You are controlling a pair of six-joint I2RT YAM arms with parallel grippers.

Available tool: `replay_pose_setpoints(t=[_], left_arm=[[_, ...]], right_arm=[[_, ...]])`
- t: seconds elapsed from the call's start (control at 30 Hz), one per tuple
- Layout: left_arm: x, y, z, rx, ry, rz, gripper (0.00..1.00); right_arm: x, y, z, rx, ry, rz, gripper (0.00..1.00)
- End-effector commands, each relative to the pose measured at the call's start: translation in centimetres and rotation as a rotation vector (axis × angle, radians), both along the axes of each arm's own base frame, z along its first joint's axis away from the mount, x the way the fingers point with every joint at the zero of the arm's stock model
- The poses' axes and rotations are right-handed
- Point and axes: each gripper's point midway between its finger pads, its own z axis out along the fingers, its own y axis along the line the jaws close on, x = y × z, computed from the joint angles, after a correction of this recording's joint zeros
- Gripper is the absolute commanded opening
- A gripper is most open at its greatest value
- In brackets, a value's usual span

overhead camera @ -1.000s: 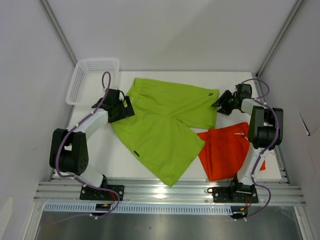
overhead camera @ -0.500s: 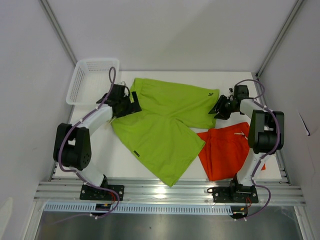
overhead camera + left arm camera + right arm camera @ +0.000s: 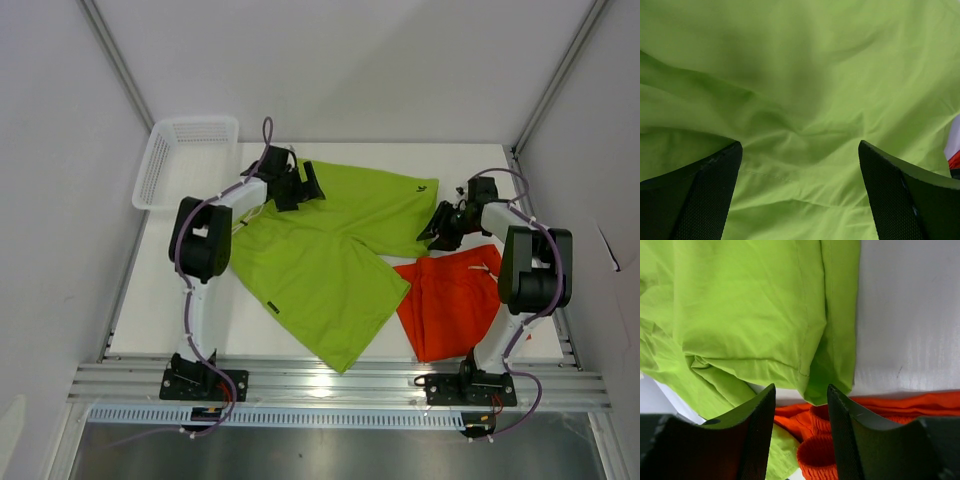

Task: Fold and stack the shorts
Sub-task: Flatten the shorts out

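Fold start: green shorts (image 3: 330, 262) flat at centre, orange shorts (image 3: 452, 302) at 4 o'clock. L gripper (image 3: 303, 185) wide over 11 o'clock edge. R gripper (image 3: 438, 228) narrow at 3 o'clock hem, looks unpinched. Next: pinch, fold.

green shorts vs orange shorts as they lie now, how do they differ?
Colour: the lime green fabric shorts against the bright orange fabric shorts.
Pose: green lies spread across the middle, both legs showing; orange sits more compact at the right.
Footprint: green covers clearly more surface than orange.
Detail: green has a small dark hem logo; none shows on orange.
Shared: both lie side by side on the white table, not stacked.
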Motion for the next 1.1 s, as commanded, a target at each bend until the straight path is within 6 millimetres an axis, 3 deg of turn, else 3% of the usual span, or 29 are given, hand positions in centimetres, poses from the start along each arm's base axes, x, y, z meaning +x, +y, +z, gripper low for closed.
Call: replay_pose_setpoints(t=[0.0,0.03,0.17,0.3,0.5,0.73,0.93,1.0,1.07], left_arm=[[1.0,-2.2,0.8,-0.113,0.011,-0.021,0.98],[0.9,-2.3,-0.5,-0.112,0.036,-0.013,0.99],[2.0,-1.6,-1.7,-0.141,0.057,0.038,0.96],[3.3,0.4,-2.8,-0.179,0.085,0.133,0.95],[5.1,4.6,-3.2,-0.169,0.073,0.310,0.95],[5.9,6.3,-3.5,-0.198,0.080,0.377,0.95],[5.9,6.4,-3.6,-0.198,0.076,0.375,0.95],[6.0,6.4,-3.6,-0.198,0.076,0.375,0.95],[6.0,6.5,-3.6,-0.196,0.075,0.376,0.95]], right_arm=[[-0.5,1.1,1.2,0.046,-0.016,0.047,0.48],[-0.5,1.3,1.1,0.052,-0.015,0.051,0.48],[0.2,1.5,1.1,0.049,-0.036,0.056,0.46],[0.8,2.3,0.5,0.067,-0.024,0.073,0.44],[1.4,3.9,-0.2,0.128,-0.016,0.097,0.42],[2.3,4.2,0.9,0.110,-0.036,0.110,0.42],[2.3,4.4,0.9,0.126,-0.038,0.128,0.18],[1.7,5.5,0.7,0.128,-0.028,0.160,0.01],[1.0,5.5,0.5,0.129,-0.025,0.164,0.00]])
